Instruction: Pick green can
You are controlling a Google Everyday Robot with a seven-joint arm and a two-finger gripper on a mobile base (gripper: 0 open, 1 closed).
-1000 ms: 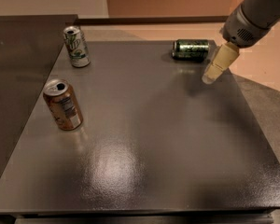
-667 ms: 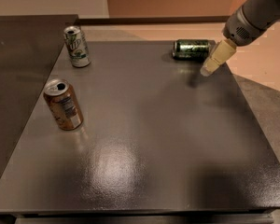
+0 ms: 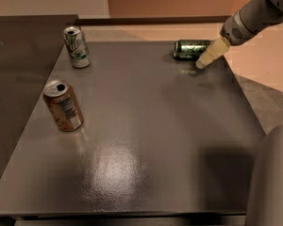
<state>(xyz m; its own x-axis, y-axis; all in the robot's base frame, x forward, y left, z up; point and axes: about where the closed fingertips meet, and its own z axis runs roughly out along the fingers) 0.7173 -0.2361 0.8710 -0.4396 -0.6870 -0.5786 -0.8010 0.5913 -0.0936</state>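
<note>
The green can (image 3: 190,49) lies on its side near the far right edge of the dark table (image 3: 146,126). It is dark metallic green with pale markings. My gripper (image 3: 201,63) comes in from the upper right, its cream fingertips (image 3: 208,54) pointing down-left. The tip sits just right of and in front of the can, overlapping its right end. Nothing is held.
A mostly white can with a green logo (image 3: 77,47) stands upright at the far left. A brown-orange can (image 3: 62,105) stands at the left edge, nearer to me. A grey part of the robot (image 3: 273,182) fills the lower right corner.
My gripper has moved down and away from me, closing in on the right end of the green can. The cans have not moved.
</note>
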